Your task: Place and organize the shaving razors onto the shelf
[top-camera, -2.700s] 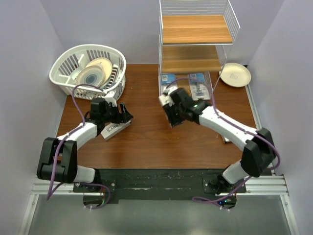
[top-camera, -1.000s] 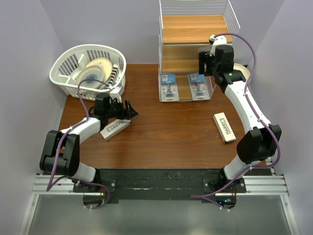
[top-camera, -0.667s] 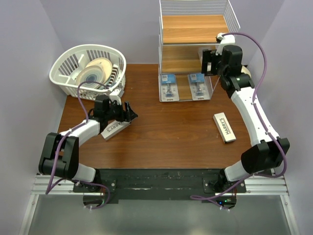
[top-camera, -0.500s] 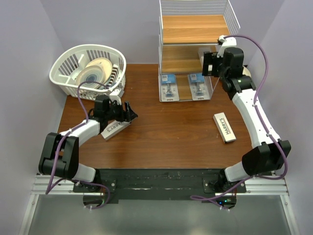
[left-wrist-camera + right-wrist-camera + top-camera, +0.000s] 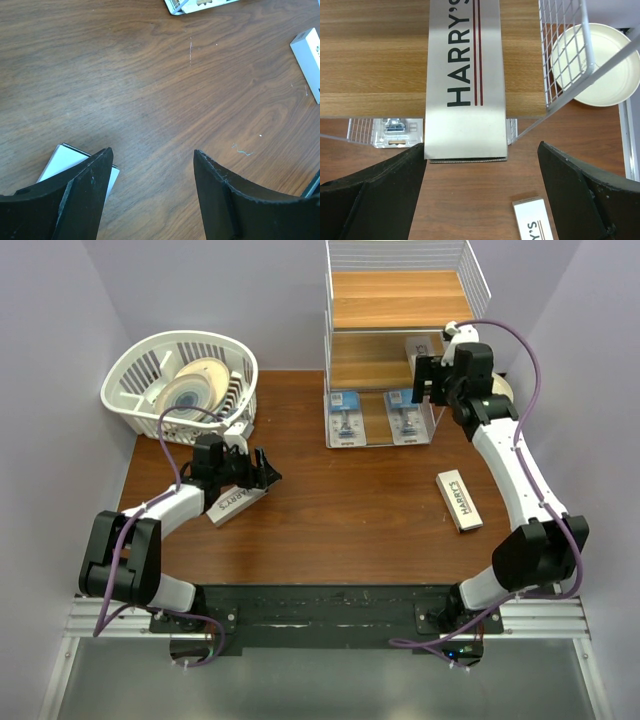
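Right gripper [image 5: 431,381] is spread wide at the middle tier of the shelf [image 5: 400,302], gripping nothing. HARRY'S box [image 5: 465,75] lies flat on the wood between the fingers, its near end overhanging the tier edge. One finger [image 5: 375,195] sits just beside the box corner, contact unclear; the other is well apart. Box's far end is cut off in the wrist view. Blister packs [image 5: 345,417] are on the bottom tier. Second box [image 5: 459,499] lies on the table [image 5: 330,525], apart from both arms. Left gripper [image 5: 151,152] is also spread, holding nothing, low over the table; third box [image 5: 75,161] is mostly hidden behind one finger.
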Controlling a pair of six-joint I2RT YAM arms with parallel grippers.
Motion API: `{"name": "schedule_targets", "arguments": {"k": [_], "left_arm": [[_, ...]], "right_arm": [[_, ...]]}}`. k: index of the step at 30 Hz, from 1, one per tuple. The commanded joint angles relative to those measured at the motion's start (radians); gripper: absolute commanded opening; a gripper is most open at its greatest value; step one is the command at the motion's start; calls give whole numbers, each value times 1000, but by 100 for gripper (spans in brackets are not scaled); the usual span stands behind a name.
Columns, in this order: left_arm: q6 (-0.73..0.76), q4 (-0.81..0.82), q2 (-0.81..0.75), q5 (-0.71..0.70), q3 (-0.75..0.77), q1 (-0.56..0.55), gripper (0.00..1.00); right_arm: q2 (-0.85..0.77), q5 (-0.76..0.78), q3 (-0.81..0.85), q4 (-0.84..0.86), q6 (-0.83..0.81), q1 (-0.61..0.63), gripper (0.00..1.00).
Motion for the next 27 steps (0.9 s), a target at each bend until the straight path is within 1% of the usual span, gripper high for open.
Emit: {"name": "schedule_targets", "arguments": {"k": [1, 4, 5, 9, 23, 27], "left_arm": [[11, 43, 9, 14, 14, -3, 71], [7, 47, 19, 16, 19, -3, 71], [5, 49, 19, 16, 20, -3, 71], [0, 55, 33, 21, 25, -3, 70], [-18, 72, 68, 30, 37, -4, 70], [-20, 76, 67, 30, 36, -6, 70]], "right_arm": [[10, -21, 2, 43, 8, -10, 93], [16, -17, 5, 56, 3, -11, 88], [17, -14, 5, 62, 3, -13, 84], [21, 0, 10, 70, 9, -19, 76], [4, 57, 8, 63, 28, -54, 62], [-16, 29, -10, 62, 45, -56, 56]]}}
